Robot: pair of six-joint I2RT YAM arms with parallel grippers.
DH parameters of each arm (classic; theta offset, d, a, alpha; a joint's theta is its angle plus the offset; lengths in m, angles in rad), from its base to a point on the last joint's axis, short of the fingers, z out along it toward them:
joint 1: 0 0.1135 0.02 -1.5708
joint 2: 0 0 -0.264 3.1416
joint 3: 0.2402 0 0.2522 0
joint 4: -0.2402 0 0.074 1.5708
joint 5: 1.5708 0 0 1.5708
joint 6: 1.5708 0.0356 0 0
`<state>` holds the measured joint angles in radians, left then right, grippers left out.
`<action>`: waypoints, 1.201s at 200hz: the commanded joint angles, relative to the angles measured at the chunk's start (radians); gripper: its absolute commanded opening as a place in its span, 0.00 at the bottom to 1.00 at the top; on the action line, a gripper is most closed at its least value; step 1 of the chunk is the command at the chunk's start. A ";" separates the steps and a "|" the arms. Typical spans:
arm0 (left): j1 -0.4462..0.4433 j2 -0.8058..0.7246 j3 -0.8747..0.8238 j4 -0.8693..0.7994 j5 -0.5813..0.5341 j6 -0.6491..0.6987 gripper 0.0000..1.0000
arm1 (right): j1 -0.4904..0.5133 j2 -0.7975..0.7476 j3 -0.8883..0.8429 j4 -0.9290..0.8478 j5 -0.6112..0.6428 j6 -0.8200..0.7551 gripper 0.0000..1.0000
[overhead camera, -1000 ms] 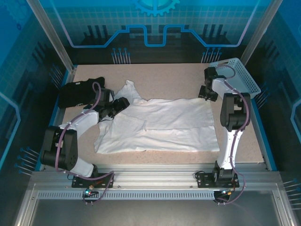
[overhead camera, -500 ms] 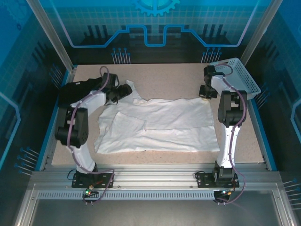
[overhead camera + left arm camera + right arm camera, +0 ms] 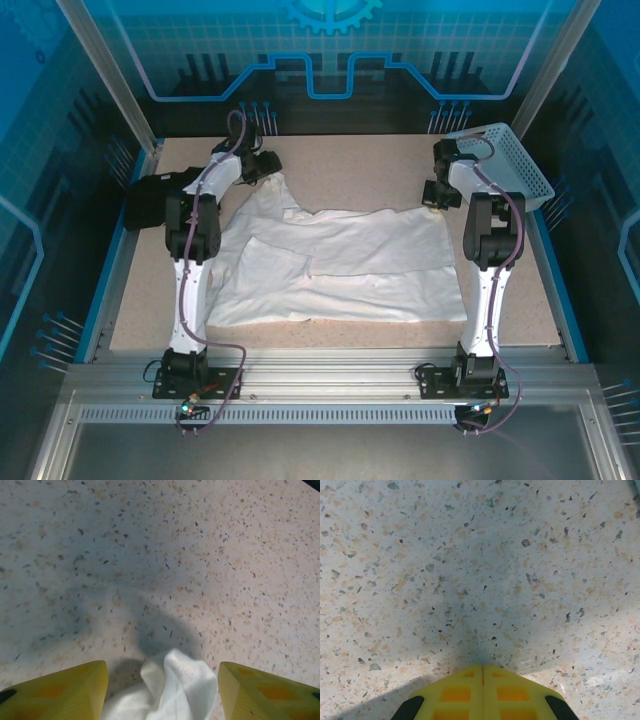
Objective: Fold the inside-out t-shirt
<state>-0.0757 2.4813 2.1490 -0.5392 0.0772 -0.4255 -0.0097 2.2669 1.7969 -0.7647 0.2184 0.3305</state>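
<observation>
Nearest us, the t-shirt (image 3: 340,265) lies spread white and mostly flat across the middle of the table (image 3: 380,155), with a long crease running across it. The left arm (image 3: 190,250) stretches out over its left edge and hides a strip of cloth there. Just left of that arm, by the table's side, sits the black garment (image 3: 150,195), apart from the shirt as far as we can tell. On the right, the right arm (image 3: 490,250) stands along the shirt's right edge and partly in front of the basket (image 3: 515,160), which rests at the far right corner. The right gripper (image 3: 435,195) hangs by the shirt's far right corner. Its wrist view shows the yellow fingers pressed together over bare tabletop with nothing visible between them, though from above we cannot make out whether they touch the cloth. Farther back, the left gripper (image 3: 268,165) sits at the shirt's far left tip. Its jaws stand well apart, and a small bunched point of white cloth lies loose between them, not clamped. A second ago the left arm lay low and bent, with its gripper over the shirt's left shoulder. Since then it has straightened and reached to the far tip, while the right arm has barely shifted.
</observation>
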 commanded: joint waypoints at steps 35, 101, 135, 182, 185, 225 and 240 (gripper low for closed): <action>0.001 0.146 0.224 -0.176 0.067 0.019 0.52 | -0.004 -0.008 -0.010 0.002 -0.052 -0.021 0.01; 0.005 0.254 0.355 -0.205 0.102 0.023 0.24 | -0.004 0.010 0.009 -0.007 -0.064 -0.027 0.01; 0.013 0.252 0.361 -0.194 0.110 0.033 0.09 | -0.004 0.021 0.034 -0.016 -0.051 -0.035 0.01; 0.014 0.177 0.350 -0.153 0.105 0.071 0.00 | -0.005 0.010 0.054 0.002 -0.027 -0.080 0.00; 0.014 0.167 0.344 -0.149 0.104 0.072 0.00 | -0.005 0.005 0.051 0.006 -0.027 -0.086 0.00; 0.014 -0.121 0.031 -0.001 0.100 0.039 0.00 | -0.005 -0.106 -0.024 0.077 -0.028 -0.161 0.00; 0.014 -0.252 -0.127 0.056 0.116 0.011 0.00 | -0.005 -0.156 -0.079 0.109 -0.028 -0.186 0.00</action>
<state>-0.0616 2.5412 2.3051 -0.6487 0.1581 -0.3824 -0.0097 2.2463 1.8042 -0.7296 0.1829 0.2188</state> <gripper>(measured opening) 0.053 0.057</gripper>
